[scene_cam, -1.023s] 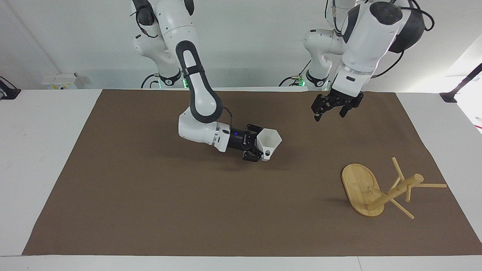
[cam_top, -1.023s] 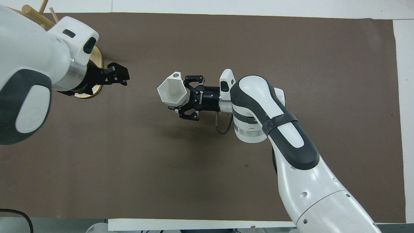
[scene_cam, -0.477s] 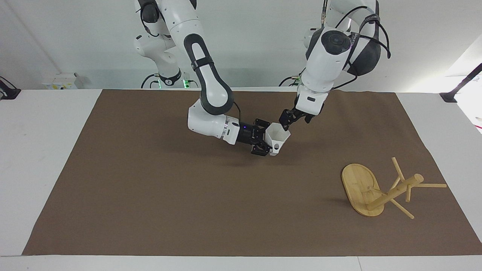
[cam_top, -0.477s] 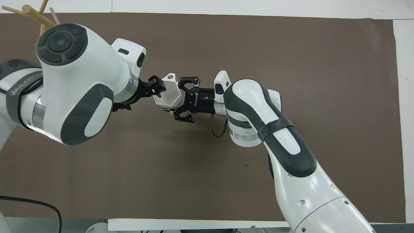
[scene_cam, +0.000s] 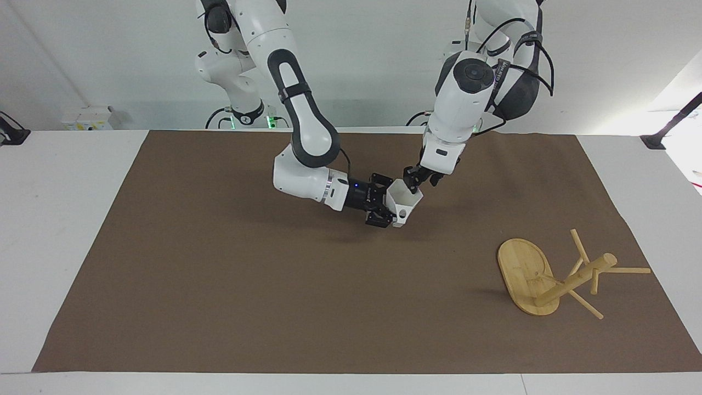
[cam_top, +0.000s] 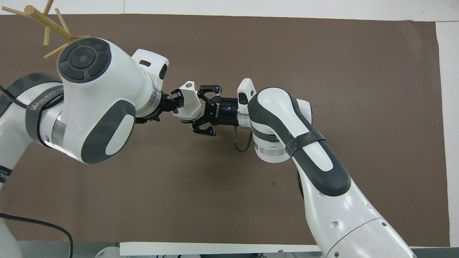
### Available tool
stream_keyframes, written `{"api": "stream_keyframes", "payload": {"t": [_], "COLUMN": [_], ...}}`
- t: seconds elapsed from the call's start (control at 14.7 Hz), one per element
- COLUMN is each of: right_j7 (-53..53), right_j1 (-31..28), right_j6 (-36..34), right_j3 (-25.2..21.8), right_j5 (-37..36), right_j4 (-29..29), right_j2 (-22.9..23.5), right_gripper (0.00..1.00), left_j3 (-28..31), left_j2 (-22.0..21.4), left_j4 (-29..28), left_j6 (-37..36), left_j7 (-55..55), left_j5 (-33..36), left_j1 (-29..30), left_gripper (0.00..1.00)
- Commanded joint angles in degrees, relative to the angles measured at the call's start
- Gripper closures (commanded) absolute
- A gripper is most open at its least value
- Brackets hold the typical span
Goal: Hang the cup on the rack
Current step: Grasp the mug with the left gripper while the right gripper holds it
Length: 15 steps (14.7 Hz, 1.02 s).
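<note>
We see a white table covered by a brown mat, with two white arms coming in from the robots' edge. Going left to right in the facing view, the right arm bends down over the middle of the mat and its wrist lies nearly level. The right gripper is clamped on the base end of the cup, its fingertips pressed against the cup's opposite sides while its outer links splay to the sides. The cup is white and faceted; it is held up off the mat over the mat's middle, tipped on its side, with its mouth turned toward the left arm's end of the table and its cut-out handle on its lower side. Next comes the left gripper, reaching nearly straight down to the cup's rim; its fingers are at the rim, one seems to be inside the mouth, and we cannot tell whether they have closed on the wall. At the left arm's end of the mat, near the corner away from the robots, the rack stands upright, its oval base flat on the mat and its post and pegs up in the air.
</note>
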Motion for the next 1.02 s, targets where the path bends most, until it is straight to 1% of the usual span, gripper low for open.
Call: {"api": "stream_keyframes", "payload": {"t": [0.0,0.2,0.27,0.34,0.41,0.48,0.55,0.68,0.75,0.82,0.95], "right_j7": [0.8,0.9,1.0,1.0,0.8,1.2,1.4,2.0,2.0,2.1,2.1], "right_j1": [-0.3,-0.4,-0.4,-0.6,-1.0,-1.0,-1.4,-5.0,-7.5,-11.3,-20.2], "right_j6": [0.0,0.0,-0.1,-0.2,-0.6,0.0,0.1,-1.1,-2.7,-5.8,-14.6], "right_j3": [0.2,0.2,0.2,0.2,0.1,-0.1,-0.3,-0.3,-0.3,-0.3,-0.3], "right_j5": [0.9,0.9,0.9,0.9,0.6,0.3,-0.4,-3.2,-6.7,-11.9,-23.3], "right_j4": [-0.2,-0.2,-0.2,-0.1,-0.2,-0.6,-1.2,-2.8,-3.6,-3.8,-2.8], "right_j2": [-0.7,-0.7,-0.7,-0.8,-0.8,-1.7,-3.7,-5.7,-6.9,-7.6,-7.7], "right_gripper": [0.72,0.71,0.66,0.44,0.03,0.00,0.00,0.00,0.00,0.00,0.00], "left_j3": [0.9,0.8,0.9,0.9,0.9,0.9,0.9,1.4,1.4,1.4,1.5], "left_j2": [0.5,0.7,0.7,0.7,0.8,0.8,0.9,0.3,-0.2,-0.8,-2.5], "left_j4": [-1.4,-1.3,-1.1,-0.9,-0.9,-0.7,-0.2,1.1,1.5,2.7,3.6], "left_j6": [4.6,5.2,4.4,4.3,4.8,5.2,5.2,4.7,4.8,4.5,3.9], "left_j7": [-0.9,0.5,0.4,0.4,0.4,0.4,0.4,0.5,0.6,0.7,1.7], "left_j5": [-0.1,-0.1,-0.1,0.0,0.0,0.0,0.0,0.0,0.0,0.0,0.1], "left_j1": [-1.0,-1.0,-0.9,-0.9,-0.7,-0.4,-0.2,0.7,2.3,3.3,6.1], "left_gripper": [1.00,1.00,1.00,1.00,1.00,1.00,1.00,1.00,1.00,1.00,1.00]}}
